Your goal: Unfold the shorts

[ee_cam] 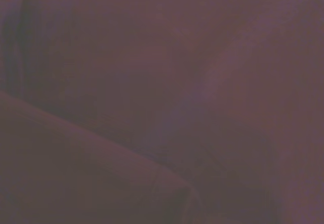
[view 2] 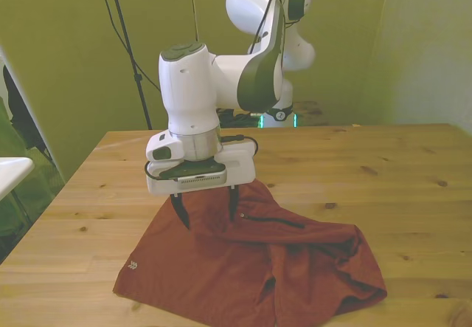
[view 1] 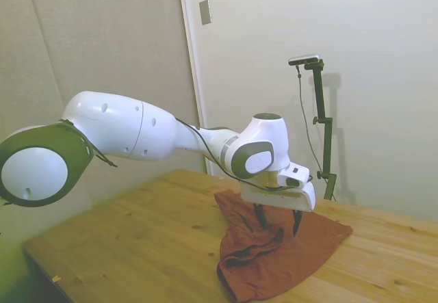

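Shorts (view 2: pixel 251 268): rust-orange fabric, crumpled and partly folded on the wooden table (view 2: pixel 383 172); we see them at the near edge in the front view, spreading from the front view's left toward its right.
Shorts detail: thin dark zipper line (view 2: pixel 273 221) runs across the upper part; a small pale logo (view 2: pixel 132 266) sits near the corner at the front view's left; bunched folds pile up at the front view's right.
Shorts, side view: we see the cloth (view 1: pixel 274 255) draped in a heap with one raised fold toward the robot side and a flatter flap on the far side.
Gripper (view 2: pixel 207 210): pointing straight down over the far part of the shorts; fingers spread apart, nothing between them.
Fingertips (view 2: pixel 184 220): dark, down at the fabric; we read them as touching or just above the cloth, hard to tell from either view.
Gripper, side view: we see it (view 1: pixel 278 219) low over the upper fold, fingers apart.
Wrist view: filled with dim, blurred reddish fabric (ee_cam: pixel 162 102); one fold edge crosses it, nothing else readable.
Arm (view 2: pixel 221 76): white, reaching over the table's far edge.
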Controlling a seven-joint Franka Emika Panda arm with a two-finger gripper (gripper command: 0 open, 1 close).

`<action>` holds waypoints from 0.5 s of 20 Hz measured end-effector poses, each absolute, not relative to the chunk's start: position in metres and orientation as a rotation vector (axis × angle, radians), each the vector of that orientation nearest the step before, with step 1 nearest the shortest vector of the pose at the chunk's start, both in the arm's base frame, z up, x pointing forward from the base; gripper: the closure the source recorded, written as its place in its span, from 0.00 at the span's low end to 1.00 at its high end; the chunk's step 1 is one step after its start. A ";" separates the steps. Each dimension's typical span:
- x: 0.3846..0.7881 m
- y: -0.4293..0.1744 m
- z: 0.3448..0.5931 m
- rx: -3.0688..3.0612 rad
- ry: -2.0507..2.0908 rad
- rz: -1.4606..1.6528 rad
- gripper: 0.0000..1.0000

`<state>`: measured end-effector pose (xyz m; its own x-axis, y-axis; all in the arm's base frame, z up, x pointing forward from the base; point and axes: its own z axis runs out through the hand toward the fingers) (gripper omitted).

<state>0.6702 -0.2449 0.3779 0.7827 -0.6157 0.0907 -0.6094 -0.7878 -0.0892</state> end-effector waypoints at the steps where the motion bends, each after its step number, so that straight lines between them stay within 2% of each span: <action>1: 0.671 -0.244 0.378 -2.914 1.001 -0.169 1.00; 10: 0.680 -0.238 0.373 -2.911 1.009 -0.128 1.00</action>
<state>0.6798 -0.2382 0.3733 0.7824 -0.6200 0.0591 -0.6152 -0.7841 -0.0821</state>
